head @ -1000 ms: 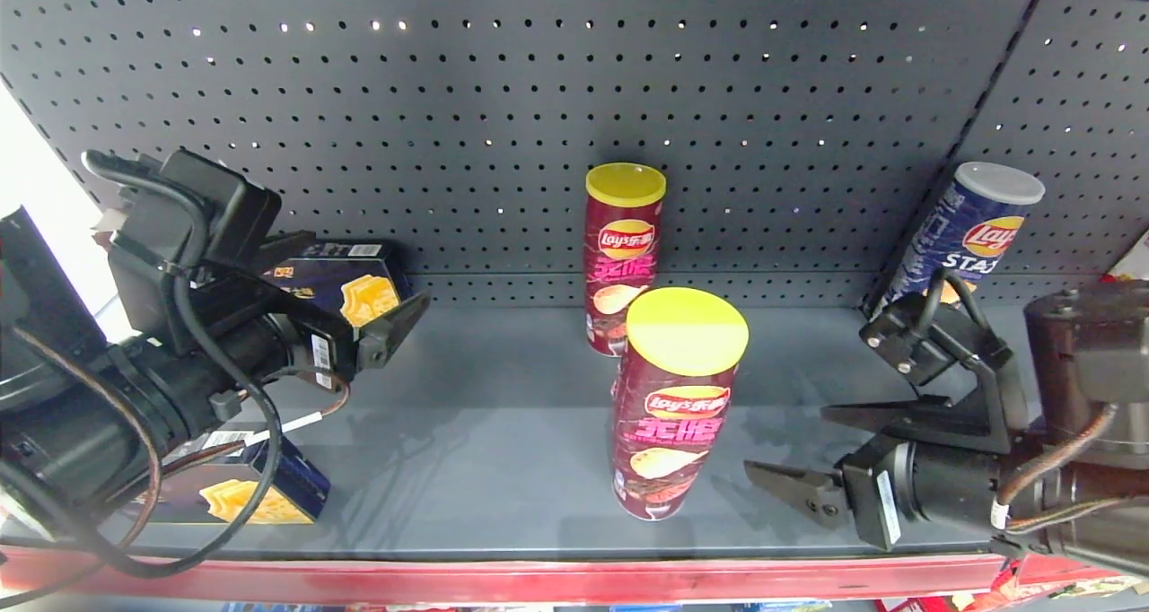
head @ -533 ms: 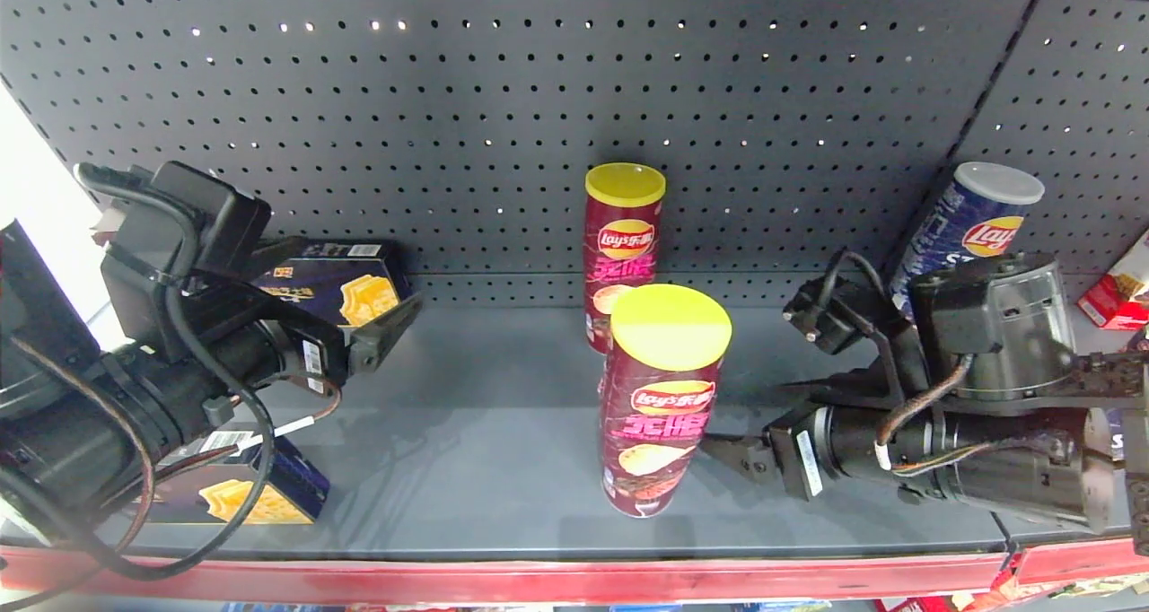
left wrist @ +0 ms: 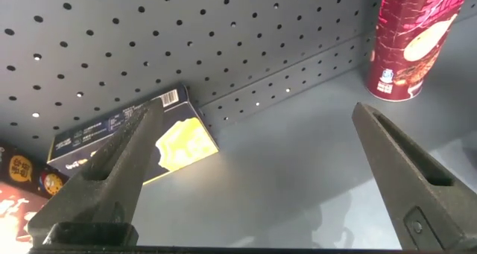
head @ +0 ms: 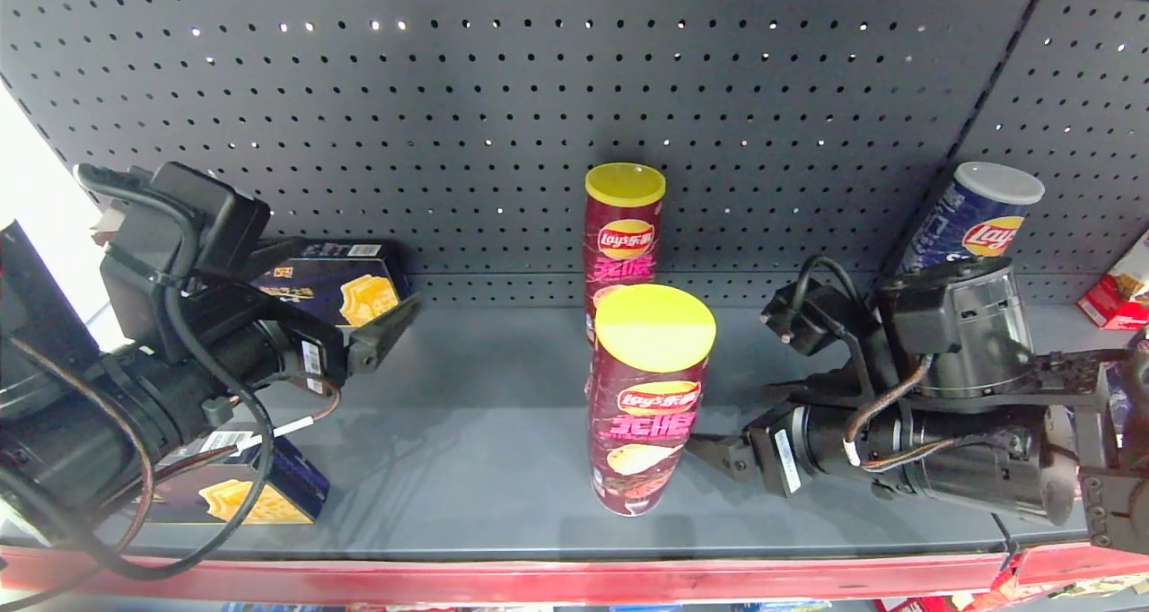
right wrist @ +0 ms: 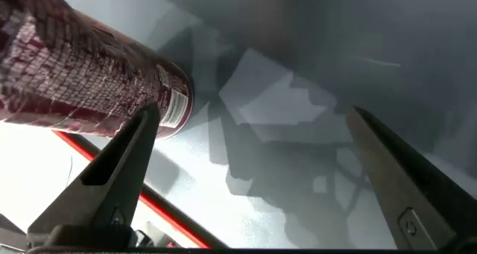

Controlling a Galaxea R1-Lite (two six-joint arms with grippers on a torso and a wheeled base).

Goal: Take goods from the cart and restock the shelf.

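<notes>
Restocking looks to be at the placing stage. The front crisps can (head: 648, 406) stands on the shelf (head: 467, 450), before the rear can (head: 624, 235). The right gripper (right wrist: 253, 114), jaws apart, lies just right of it. The left gripper (left wrist: 252, 109), jaws apart too, is well left. Next: withdraw without tipping it.

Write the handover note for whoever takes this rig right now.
The left gripper is open and empty, above the left part of the shelf, near the rear box.
The right gripper is open and empty, low over the shelf, close beside the front red can; contact cannot be told.
Done: the front red can and the rear red can stand on the shelf, with the blue can at the right rear and the front box at the front left.
Left: bring more goods from the cart.
</notes>
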